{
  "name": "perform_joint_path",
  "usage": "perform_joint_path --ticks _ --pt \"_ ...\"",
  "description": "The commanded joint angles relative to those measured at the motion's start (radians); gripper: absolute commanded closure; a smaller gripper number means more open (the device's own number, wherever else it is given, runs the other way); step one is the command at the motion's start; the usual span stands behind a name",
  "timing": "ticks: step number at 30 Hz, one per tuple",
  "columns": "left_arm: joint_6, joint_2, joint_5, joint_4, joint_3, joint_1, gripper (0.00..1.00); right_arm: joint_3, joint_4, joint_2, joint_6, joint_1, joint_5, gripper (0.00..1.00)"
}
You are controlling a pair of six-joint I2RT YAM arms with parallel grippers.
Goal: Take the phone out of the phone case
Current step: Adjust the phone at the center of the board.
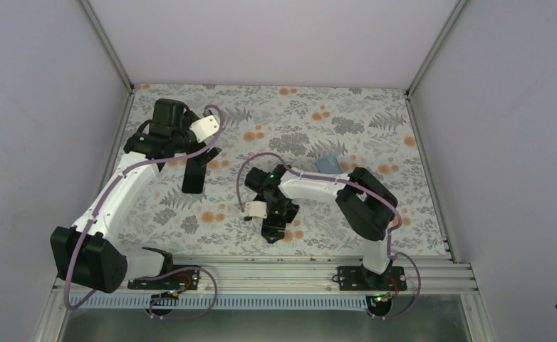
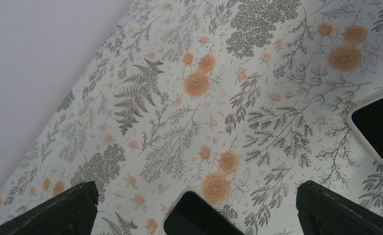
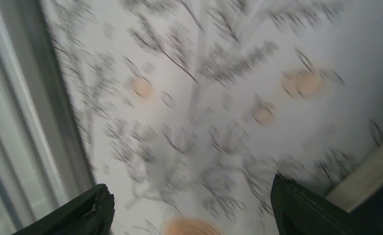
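The light-blue phone case (image 1: 328, 164) lies on the table behind my right arm, partly hidden by it. A phone (image 2: 379, 128) with a black screen and pale beige rim shows at the right edge of the left wrist view. A beige edge with a dark face (image 3: 375, 193) sits at the lower right of the blurred right wrist view. My left gripper (image 1: 201, 158) (image 2: 195, 196) is open and empty above a plain black phone (image 1: 193, 179) (image 2: 204, 223). My right gripper (image 1: 276, 226) (image 3: 194, 210) is open and empty, low over the table.
The floral tablecloth (image 1: 318, 114) covers the table. An aluminium rail (image 1: 276, 269) runs along the near edge and shows at the left of the right wrist view (image 3: 28, 122). White walls close in the left, back and right sides.
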Motion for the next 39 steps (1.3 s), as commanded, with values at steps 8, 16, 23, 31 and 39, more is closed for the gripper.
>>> perform_joint_path --ticks 8,16,23,31,39 --pt "-0.019 -0.030 0.044 0.039 -0.013 0.006 0.00 -0.055 0.000 -0.138 -0.011 -0.098 0.098 0.14" --pt "-0.040 -0.057 0.061 0.073 -0.045 0.005 0.00 -0.080 0.033 -0.302 -0.151 -0.119 0.151 0.00" --pt "-0.075 -0.067 0.014 0.104 -0.064 0.006 0.00 -0.047 0.148 -0.220 -0.249 -0.225 0.184 0.00" --pt "-0.085 -0.109 -0.015 0.129 -0.125 0.007 0.00 0.066 0.071 -0.081 -0.300 -0.305 0.052 0.00" --pt "-0.088 -0.118 -0.015 0.144 -0.159 0.012 0.00 0.146 0.016 0.014 -0.330 -0.357 -0.003 0.00"
